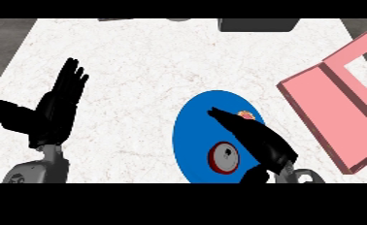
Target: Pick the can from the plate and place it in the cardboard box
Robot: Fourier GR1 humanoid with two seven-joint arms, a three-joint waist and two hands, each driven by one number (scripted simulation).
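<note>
On the blue plate (192, 136), near its lower edge, the can (224, 157) stands where the job starts, so you have nothing finished yet. The pick, the carry and the drop are all ahead of you.

Your right hand (265, 144) is over the plate, its fingers (224, 116) stretched out straight toward the upper left. The thumb shows low beside the wrist. The can sits just left of the palm, in the space between fingers and thumb. Nothing is curled round it, so the hand is spread open and holds nothing; I cannot tell whether the palm touches the can's side.

The can is upright. You see its round top face-on, a pale disc with a red rim, so its long axis runs straight up from the plate toward you and its side wall is mostly hidden.

A small orange thing (246, 115) lies on the plate just beyond your fingers; I cannot tell what it is.

The box (323, 112) looks pink here. It lies at the right of the counter (143, 64), well apart from the plate, with its flaps open.

Your left hand (61, 103) rests at the left, fingers up and straight.
</note>
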